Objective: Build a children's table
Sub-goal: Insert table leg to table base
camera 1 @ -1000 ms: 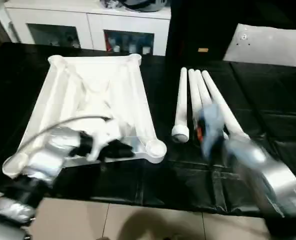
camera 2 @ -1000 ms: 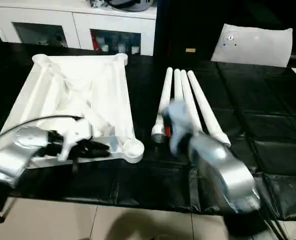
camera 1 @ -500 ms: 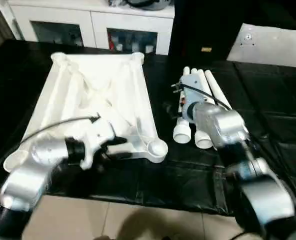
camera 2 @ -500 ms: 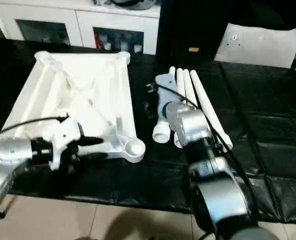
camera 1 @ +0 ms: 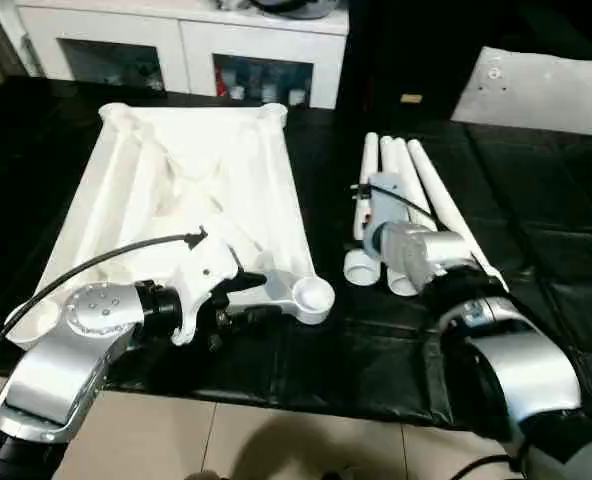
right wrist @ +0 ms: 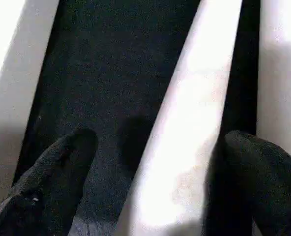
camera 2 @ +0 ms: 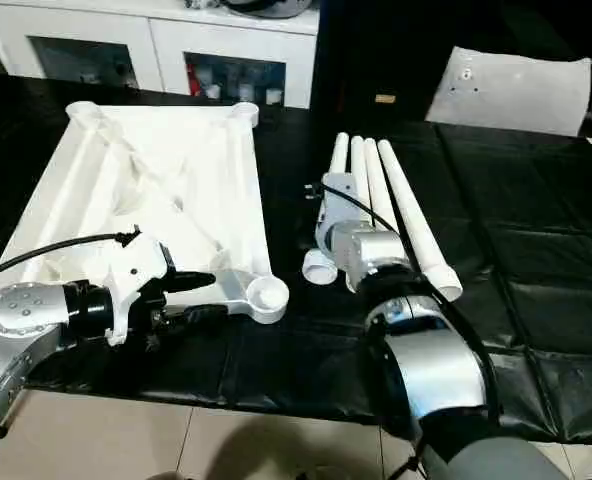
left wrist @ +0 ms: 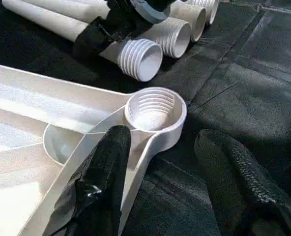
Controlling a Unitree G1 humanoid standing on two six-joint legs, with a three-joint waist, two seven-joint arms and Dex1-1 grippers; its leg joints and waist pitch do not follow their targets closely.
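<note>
White plastic throughout, the children's table lies in parts on a black quilted cover (camera 1: 326, 370). Nearest, the left gripper (left wrist: 162, 162) stands partly open astride the tabletop's (camera 1: 191, 190) near rim, one finger (left wrist: 106, 167) inside the rim, the other outside, beside a threaded corner socket (left wrist: 155, 110); it grips nothing. That tabletop rests upside down, ribs up, on the robot's left. To its right four tapered legs (camera 1: 421, 195) lie side by side, threaded ends near. The right gripper (right wrist: 155, 182), spread wide, straddles one leg (right wrist: 185, 128) without clasping it. No writing is legible. Farthest stands a white cabinet (camera 1: 186, 50).
</note>
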